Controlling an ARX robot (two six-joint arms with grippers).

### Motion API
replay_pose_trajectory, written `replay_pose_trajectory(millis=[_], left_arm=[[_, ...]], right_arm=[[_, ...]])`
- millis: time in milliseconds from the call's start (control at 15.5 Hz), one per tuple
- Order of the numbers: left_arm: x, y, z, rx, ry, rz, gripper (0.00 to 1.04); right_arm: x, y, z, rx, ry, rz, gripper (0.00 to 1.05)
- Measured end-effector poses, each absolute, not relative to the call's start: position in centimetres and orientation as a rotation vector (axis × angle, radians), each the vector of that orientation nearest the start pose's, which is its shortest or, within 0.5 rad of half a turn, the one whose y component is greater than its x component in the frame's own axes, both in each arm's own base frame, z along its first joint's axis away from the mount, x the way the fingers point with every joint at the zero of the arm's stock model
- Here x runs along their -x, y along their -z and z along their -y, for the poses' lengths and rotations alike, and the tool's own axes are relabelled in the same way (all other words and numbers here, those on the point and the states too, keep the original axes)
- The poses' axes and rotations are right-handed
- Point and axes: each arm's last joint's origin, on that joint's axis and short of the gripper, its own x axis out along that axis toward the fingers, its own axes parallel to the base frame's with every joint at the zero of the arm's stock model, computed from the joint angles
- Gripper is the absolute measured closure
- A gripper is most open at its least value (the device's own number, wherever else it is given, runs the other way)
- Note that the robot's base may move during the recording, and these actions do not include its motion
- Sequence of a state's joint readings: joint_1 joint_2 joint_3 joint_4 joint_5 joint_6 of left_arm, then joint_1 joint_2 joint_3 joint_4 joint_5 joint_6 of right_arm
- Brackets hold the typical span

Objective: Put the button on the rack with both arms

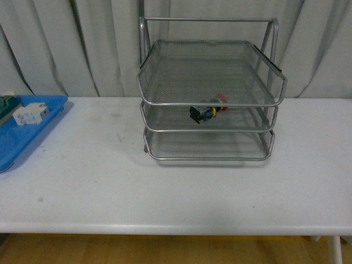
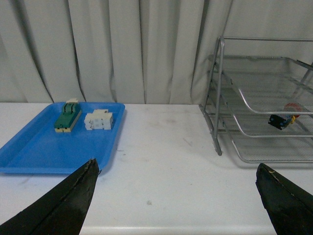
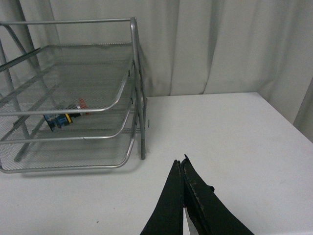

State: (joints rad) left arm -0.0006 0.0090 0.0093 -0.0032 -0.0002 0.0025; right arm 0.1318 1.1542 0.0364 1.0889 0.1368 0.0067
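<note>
The button (image 1: 208,110) lies on its side on the middle tier of the silver wire rack (image 1: 212,88), red cap to the right. It also shows in the left wrist view as the button (image 2: 282,118) and in the right wrist view as the button (image 3: 62,117). Neither arm appears in the front view. My left gripper (image 2: 178,171) is open over the bare table, between the blue tray and the rack (image 2: 259,98). Right of the rack (image 3: 73,98), my right gripper (image 3: 181,164) hangs shut over the table with nothing in it.
A flat blue tray (image 1: 27,137) at the table's left edge holds a green-topped block (image 2: 67,116) and a white block (image 2: 99,120). Grey curtains hang behind the table. The white table (image 1: 176,187) ends at a front edge near the camera.
</note>
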Motion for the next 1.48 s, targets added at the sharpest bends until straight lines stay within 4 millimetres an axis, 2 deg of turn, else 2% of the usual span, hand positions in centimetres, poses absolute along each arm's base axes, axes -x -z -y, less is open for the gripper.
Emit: replay_pose_trajectory(millis=[64,129,193,258,773,1481], left_arm=[[-9.8,-16.6,0.0,-0.002,0.0,-0.003,0.07],[-9.8,-16.6,0.0,-0.002,0.0,-0.003,0.07],[-9.8,-16.6,0.0,-0.002,0.001,-0.004,0.07],[-9.8,-16.6,0.0,-0.002,0.0,-0.003,0.07],[-9.8,-16.6,0.0,-0.002,0.0,-0.003,0.07],[-9.8,-16.6,0.0,-0.002,0.0,-0.003,0.07]], right_arm=[[-16.6,-15.1,-1.7,-0.004,0.004,-0.015,1.03],[-15.2,-16.4,-0.9,-0.006,0.0,-0.004,1.03],[-14.2,-16.3,0.1,-0.003,0.017,-0.015,1.03],[-13.9,-16.4,0.1,-0.003,0.008,-0.01,1.03],[-12.2,-17.0,0.1,-0.003,0.008,0.009,1.03],[-10.8,-17.0,0.1,-0.003,0.008,0.012,1.03]])
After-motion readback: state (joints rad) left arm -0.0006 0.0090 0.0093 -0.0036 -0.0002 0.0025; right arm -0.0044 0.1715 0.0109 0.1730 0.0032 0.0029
